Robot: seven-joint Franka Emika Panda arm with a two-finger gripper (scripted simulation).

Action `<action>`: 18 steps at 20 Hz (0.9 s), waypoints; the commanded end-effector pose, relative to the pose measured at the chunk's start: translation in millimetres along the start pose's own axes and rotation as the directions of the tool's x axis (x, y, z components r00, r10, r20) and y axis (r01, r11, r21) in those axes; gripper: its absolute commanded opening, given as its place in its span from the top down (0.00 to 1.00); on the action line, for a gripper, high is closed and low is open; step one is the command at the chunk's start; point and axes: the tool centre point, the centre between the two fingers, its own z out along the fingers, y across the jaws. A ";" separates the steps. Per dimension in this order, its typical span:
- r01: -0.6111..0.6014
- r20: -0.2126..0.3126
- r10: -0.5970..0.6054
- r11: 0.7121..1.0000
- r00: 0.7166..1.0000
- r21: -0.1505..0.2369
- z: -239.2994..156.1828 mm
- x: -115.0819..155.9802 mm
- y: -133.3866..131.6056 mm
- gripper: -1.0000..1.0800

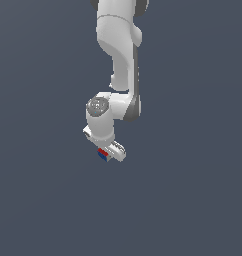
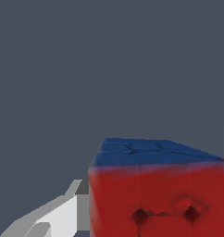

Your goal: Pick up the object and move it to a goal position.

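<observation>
Closest to the wrist camera, filling much of its frame, is the cube (image 2: 160, 194), its red face with two dark pits turned to the lens and a blue face above it; a pale finger (image 2: 49, 217) of the gripper shows just beside it. In the exterior view the cube (image 1: 102, 154) is a tiny red-and-blue speck at the tip of the gripper (image 1: 109, 153), tucked against the white fingers under the arm's wrist. The fingers appear closed on the cube, with nothing visible beneath it (the background is a plain grey-blue, so its height over any surface cannot be told). By my reading the pick is done and the carrying step is in hand; the next move calls for keeping the grip firm while the arm travels to the goal, which no marker in either view shows. No brand, label or writing can be read anywhere.
</observation>
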 end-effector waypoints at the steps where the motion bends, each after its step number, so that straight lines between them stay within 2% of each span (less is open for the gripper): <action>1: 0.000 -0.002 0.000 1.000 1.000 0.001 -11.9 9.9 -6.7 1.00; 18: 0.000 -0.002 0.000 1.000 1.000 0.001 -87.7 79.3 -54.2 1.00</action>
